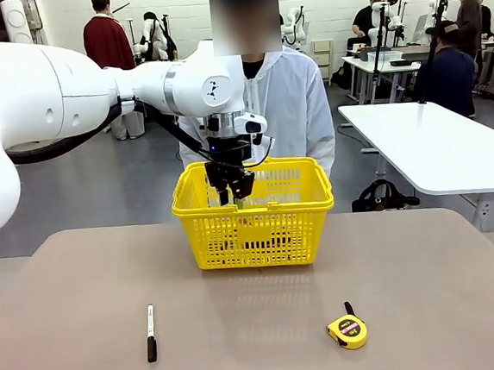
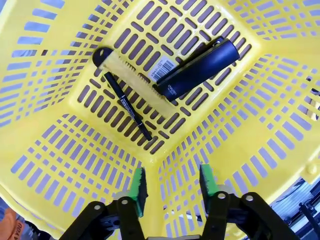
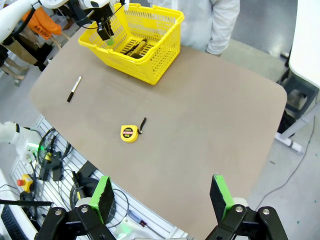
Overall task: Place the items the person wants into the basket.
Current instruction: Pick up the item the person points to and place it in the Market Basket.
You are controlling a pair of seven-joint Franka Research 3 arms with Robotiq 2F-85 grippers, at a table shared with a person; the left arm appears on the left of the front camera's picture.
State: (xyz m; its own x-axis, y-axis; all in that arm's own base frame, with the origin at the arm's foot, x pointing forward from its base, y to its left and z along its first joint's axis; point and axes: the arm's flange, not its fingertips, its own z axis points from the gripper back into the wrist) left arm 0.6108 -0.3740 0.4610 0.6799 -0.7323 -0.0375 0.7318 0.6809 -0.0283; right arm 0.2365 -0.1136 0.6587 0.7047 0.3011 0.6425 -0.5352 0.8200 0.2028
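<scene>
Above the basket (image 1: 253, 203), the left gripper (image 1: 232, 189) hangs with its fingers pointing down just inside the rim, near the wall farthest from the person (image 1: 276, 104). Seen through its own wrist camera, the left gripper (image 2: 171, 186) has its two green pads (image 2: 138, 186) parted with clear air between them and nothing held; past them lies the lattice floor of the basket (image 2: 45, 115).

On that floor the slim black pen (image 2: 126, 105) rests slantwise, touching the long edge of the yellow comb-like brush (image 2: 131, 75), whose black tip points toward one corner of the basket. Just beside the brush, partly over its other end, lies a larger black case (image 2: 200, 68) with white lettering near one end; a white barcode label (image 2: 161, 68) shows between the two.

On the robot's side of the basket, well apart from it on the brown table (image 1: 428, 273), the white-and-black pen (image 1: 150, 332) lies to the left and the round yellow tape measure (image 1: 347, 330) to the right, its short black strap pointing toward the basket.

Behind the basket, the person stands at the table's far edge in a white zip-up jacket.

Farthest from the basket, high over the near right corner of the table, the right gripper (image 3: 162, 192) looks down with its green pads (image 3: 104, 192) spread wide and empty; from there the basket (image 3: 165, 45) sits at the far edge of the table.
</scene>
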